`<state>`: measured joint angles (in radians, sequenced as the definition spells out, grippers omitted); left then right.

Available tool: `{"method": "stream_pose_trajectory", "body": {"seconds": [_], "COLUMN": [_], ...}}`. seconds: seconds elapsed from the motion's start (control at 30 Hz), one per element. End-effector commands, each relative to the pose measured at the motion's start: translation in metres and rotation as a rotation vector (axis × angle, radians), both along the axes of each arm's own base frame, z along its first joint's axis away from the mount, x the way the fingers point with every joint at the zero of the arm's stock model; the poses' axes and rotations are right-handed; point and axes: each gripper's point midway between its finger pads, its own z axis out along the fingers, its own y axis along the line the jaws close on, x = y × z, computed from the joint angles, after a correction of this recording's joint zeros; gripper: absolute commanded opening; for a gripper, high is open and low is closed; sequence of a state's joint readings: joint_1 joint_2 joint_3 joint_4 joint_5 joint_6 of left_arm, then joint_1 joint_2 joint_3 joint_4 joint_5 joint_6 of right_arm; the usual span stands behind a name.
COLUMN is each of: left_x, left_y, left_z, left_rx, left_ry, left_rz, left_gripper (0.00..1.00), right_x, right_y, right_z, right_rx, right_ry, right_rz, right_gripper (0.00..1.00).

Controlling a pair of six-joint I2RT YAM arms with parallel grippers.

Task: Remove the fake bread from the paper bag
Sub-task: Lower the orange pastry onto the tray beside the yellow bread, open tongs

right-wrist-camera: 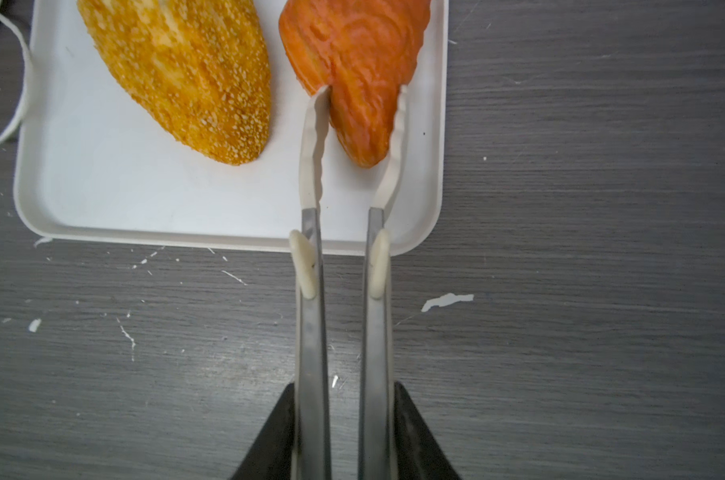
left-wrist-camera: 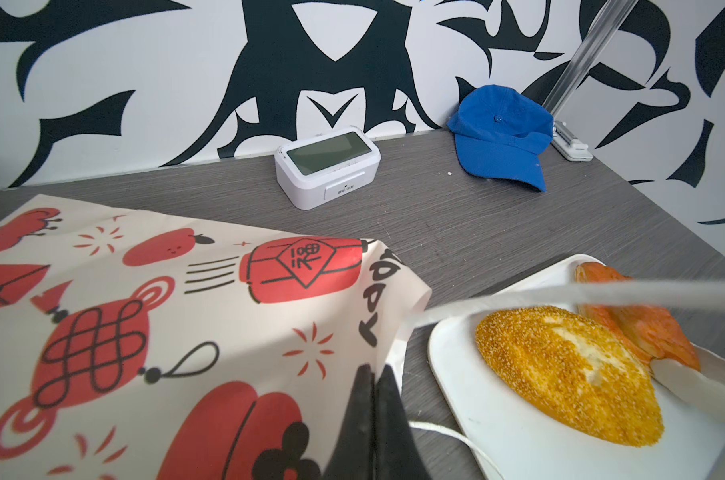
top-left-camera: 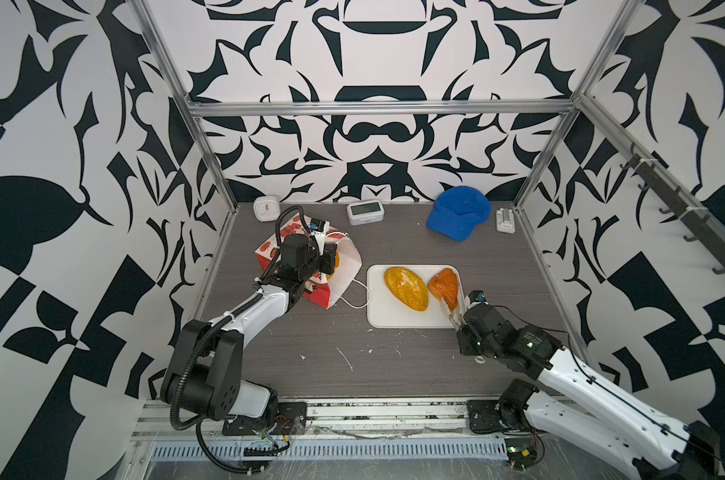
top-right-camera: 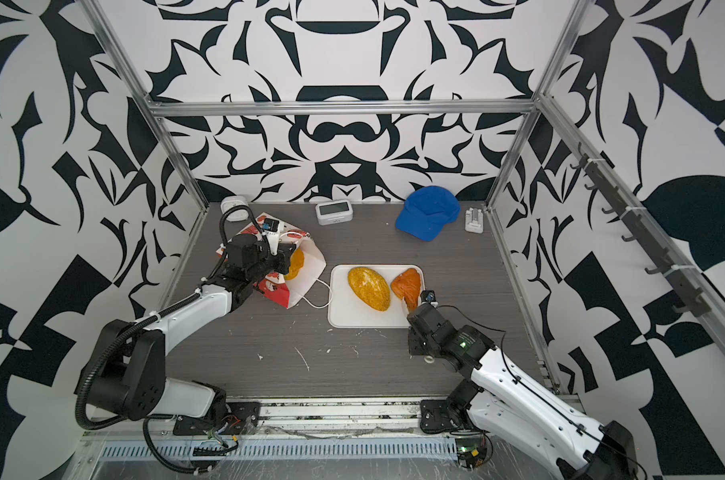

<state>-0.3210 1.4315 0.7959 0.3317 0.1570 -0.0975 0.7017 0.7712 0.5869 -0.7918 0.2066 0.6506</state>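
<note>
Two out already, judging by the tray (top-left-camera: 394,320): loaf (top-left-camera: 406,289) at its middle, wedge (top-left-camera: 446,286) toward its 3 o'clock edge, just beside each other. At least one yellow piece (top-right-camera: 296,264) not yet out, showing in the mouth of the bag (top-left-camera: 348,259). Bag on its side at 9 o'clock from the tray, mouth facing 3. More deeper in? Hidden.

At the left gripper (left-wrist-camera: 375,372): fully closed, pinching the bag's upper rim, apparently to hold the mouth open. At the right gripper (right-wrist-camera: 344,386): closed on the metal arms of tongs (right-wrist-camera: 310,332), no bread touched directly. Tong tips a little apart, straddling the wedge's narrow end toward 5 o'clock, close against both flanks; pressing or merely touching, impossible to say.

Probably light toy stuff, glossy and so likely slippery; hard or spongy, not to be told from here. Best taken across a narrow part, ridged tips on both flanks, squeezed gently to avoid popping it out. For the piece in the bag: enter from 3 o'clock, low and level, clear of the paper wall, thin and easily creased. Keep the rim pinched to stop the bag sliding.
</note>
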Motion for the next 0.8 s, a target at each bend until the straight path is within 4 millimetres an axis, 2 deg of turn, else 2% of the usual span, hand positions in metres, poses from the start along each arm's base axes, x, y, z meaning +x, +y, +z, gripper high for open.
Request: {"method": "stream_pose_trajectory", "body": {"seconds": [0.0, 0.17, 0.37, 0.47, 0.67, 0.77], "left_x": [0.003, 0.003, 0.004, 0.004, 0.004, 0.004], "left_y": [0.000, 0.001, 0.001, 0.000, 0.000, 0.000], "left_z": [0.001, 0.000, 0.000, 0.001, 0.001, 0.001], "left_rx": [-0.012, -0.010, -0.008, -0.011, -0.012, -0.010], "left_ry": [-0.002, 0.000, -0.001, -0.002, 0.000, 0.000], "left_rz": [0.004, 0.007, 0.007, 0.004, 0.005, 0.005], "left_gripper": [0.00, 0.00, 0.00, 0.00, 0.00, 0.00], "right_x": [0.005, 0.006, 0.012, 0.015, 0.016, 0.021], "right_y": [0.003, 0.004, 0.004, 0.004, 0.006, 0.013], "right_z": [0.017, 0.026, 0.057, 0.066, 0.059, 0.066], "right_rx": [0.029, 0.045, 0.084, 0.064, 0.014, 0.045], "right_ry": [-0.030, -0.051, -0.134, -0.151, -0.107, -0.143], "right_rz": [-0.016, -0.018, -0.020, -0.005, 0.023, 0.042], "right_gripper": [0.39, 0.38, 0.38, 0.38, 0.40, 0.40]}}
